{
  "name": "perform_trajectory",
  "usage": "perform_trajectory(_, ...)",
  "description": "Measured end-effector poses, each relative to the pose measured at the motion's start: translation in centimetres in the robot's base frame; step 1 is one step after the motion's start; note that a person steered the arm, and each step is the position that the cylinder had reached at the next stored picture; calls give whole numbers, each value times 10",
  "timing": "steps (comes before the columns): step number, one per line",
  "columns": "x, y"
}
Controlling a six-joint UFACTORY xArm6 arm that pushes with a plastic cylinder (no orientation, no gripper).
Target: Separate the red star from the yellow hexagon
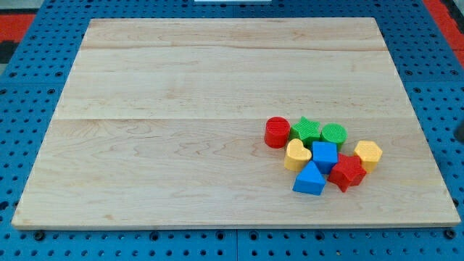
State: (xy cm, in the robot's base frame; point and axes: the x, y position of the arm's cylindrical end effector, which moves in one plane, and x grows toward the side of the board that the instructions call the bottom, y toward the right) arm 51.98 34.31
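The red star lies in a tight cluster of blocks at the view's lower right. The yellow hexagon touches it on its upper right side. A blue cube sits against the star's left, and a blue triangle lies at the star's lower left. The dark tip of my rod just shows at the view's right edge.
The same cluster holds a red cylinder, a green star, a green cylinder and a yellow heart. The wooden board rests on a blue perforated table; its right edge runs close to the cluster.
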Motion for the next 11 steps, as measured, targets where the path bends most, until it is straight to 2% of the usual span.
perform_trajectory(1,69,-31)
perform_trajectory(2,81,-91)
perform_trajectory(3,71,-104)
perform_trajectory(4,71,-173)
perform_trajectory(5,54,-204)
perform_trajectory(8,49,-168)
perform_trajectory(9,35,-166)
perform_trajectory(11,30,-218)
